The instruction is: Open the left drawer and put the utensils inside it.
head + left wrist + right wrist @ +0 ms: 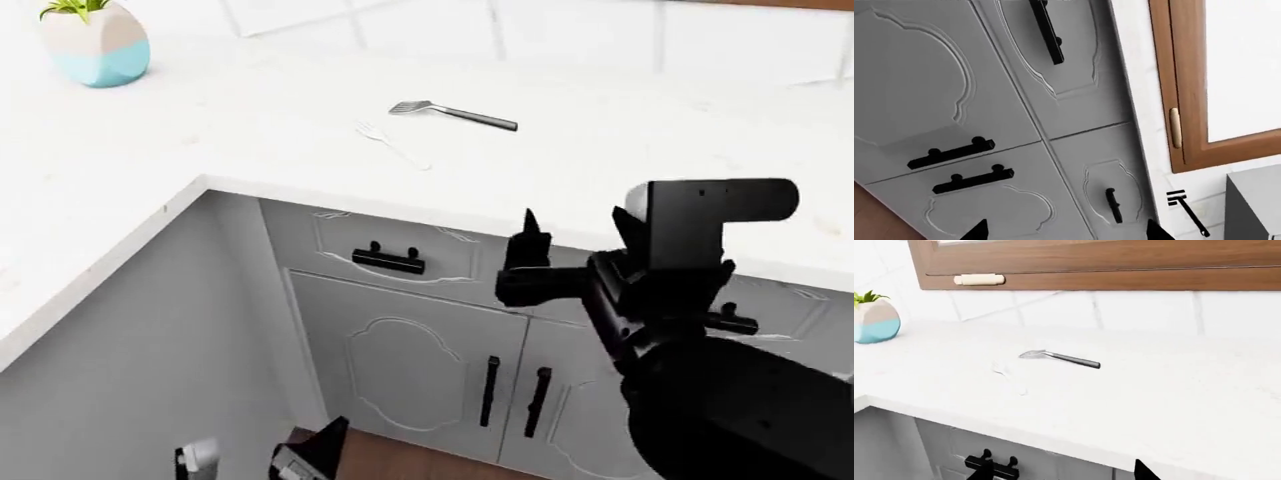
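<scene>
Wide light-grey left drawer (387,252) shut under worktop front edge; grasp its stiff short black bar handle (388,260); two forks, light, slippery, lie mid-worktop; right gripper (1064,471) spread, left gripper (1066,231) spread.

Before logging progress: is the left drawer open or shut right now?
Shut. In the head view the left drawer sits flush with the cabinet fronts under the counter, no inside showing.

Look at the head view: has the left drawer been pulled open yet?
No, the left drawer sits flush under the countertop, with the two forks lying on top.
</scene>
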Controlling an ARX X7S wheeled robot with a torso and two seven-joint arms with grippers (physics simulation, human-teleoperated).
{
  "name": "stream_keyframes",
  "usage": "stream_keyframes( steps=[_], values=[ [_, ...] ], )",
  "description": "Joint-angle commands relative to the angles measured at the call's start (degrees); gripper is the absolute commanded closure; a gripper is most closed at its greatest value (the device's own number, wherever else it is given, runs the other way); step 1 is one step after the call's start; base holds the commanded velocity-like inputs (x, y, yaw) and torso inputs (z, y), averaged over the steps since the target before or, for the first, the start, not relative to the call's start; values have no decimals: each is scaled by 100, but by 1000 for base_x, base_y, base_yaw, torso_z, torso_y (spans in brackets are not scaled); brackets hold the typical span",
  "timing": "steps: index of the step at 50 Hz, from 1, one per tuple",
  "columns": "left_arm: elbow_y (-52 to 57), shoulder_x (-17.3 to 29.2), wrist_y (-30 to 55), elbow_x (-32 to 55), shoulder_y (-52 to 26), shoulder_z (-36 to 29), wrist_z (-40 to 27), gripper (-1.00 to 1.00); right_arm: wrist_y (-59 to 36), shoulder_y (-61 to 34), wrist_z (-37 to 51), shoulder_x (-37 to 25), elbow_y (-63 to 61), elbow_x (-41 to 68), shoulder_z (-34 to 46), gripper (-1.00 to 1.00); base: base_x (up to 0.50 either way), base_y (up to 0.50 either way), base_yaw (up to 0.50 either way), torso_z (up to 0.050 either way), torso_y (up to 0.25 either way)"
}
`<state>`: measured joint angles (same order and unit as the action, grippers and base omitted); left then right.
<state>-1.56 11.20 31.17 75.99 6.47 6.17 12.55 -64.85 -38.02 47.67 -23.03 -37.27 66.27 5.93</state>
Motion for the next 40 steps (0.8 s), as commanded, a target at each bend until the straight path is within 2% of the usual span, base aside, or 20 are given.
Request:
stream_keyframes(
  steps=[1,2,5,6,7,9,10,13,16,22,30,40],
  values=[
    [-477,23,233,656,20,100,397,-100,-1189,-3818,3682,-1176,1645,5713,1317,-100,0,0,0,0,0],
    [-469,24,205,596,15,74,392,-100,-1386,-4227,3839,-1250,2070,5713,1735,-100,0,0,0,0,0],
    [-570,42,177,528,-41,42,412,-100,-1875,-5111,3547,-1122,2958,5789,2235,-100,0,0,0,0,0],
    [-606,37,148,486,-64,28,405,-100,-2435,-5567,3220,-969,3439,5365,2497,-100,0,0,0,0,0],
    [-599,39,146,488,-62,23,392,-100,-2490,-5688,2932,-985,3535,5105,2678,-100,0,0,0,0,0],
    [-576,42,119,450,-45,3,394,-100,-2494,-6163,1435,-1040,3963,3689,3355,-100,0,0,0,0,0],
    [-604,40,109,429,-64,-10,398,-100,-2296,-6328,856,-988,4243,2926,3435,-100,0,0,0,0,0],
    [-603,35,85,404,-67,-33,380,-100,-1935,-6750,-432,-832,4891,1684,3969,-100,0,0,0,0,0],
    [-679,34,52,369,-91,-50,393,-100,-1759,-6924,-960,-654,5472,1367,4171,-100,0,0,0,0,0],
    [-701,50,42,368,-98,-72,379,-100,-1743,-6965,-791,-517,6003,1413,4142,-100,0,0,0,0,0],
    [-659,63,34,407,-85,-91,358,-100,-1606,-6972,-1108,-592,5850,1261,4310,-100,0,0,0,0,0],
    [-711,71,19,428,-100,-117,362,-100,-1579,-6992,-1359,-589,5827,1165,4503,-100,484,127,0,0,0]
  ],
)
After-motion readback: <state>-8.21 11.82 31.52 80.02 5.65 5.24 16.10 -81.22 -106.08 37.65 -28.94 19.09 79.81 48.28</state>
